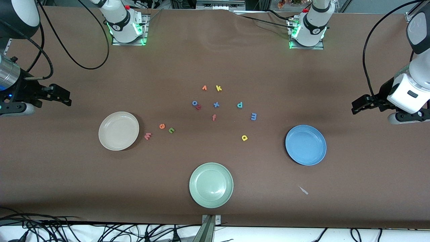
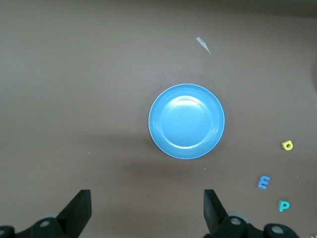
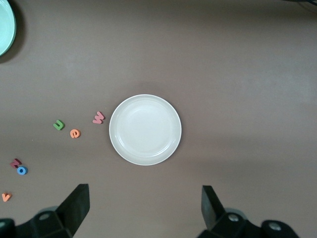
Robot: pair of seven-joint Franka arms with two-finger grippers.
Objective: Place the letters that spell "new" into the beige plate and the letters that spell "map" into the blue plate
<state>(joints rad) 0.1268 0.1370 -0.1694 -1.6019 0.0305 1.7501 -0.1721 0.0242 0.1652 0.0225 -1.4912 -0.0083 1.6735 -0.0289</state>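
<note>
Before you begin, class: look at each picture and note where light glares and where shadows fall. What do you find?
Front view: the table is evenly lit; a soft shadow edges the beige plate. Left wrist view: a pale sheen sits inside the blue plate, with the open left pincer dark in the foreground. Right wrist view: the beige plate shines softly, and the open right pincer is dark.

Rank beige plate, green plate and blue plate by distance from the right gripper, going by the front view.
The right gripper is open, at the right arm's end of the table.
1. beige plate: at the right arm's end, closest.
2. green plate: mid-table, nearest the front camera.
3. blue plate: toward the left arm's end, farthest.
</note>
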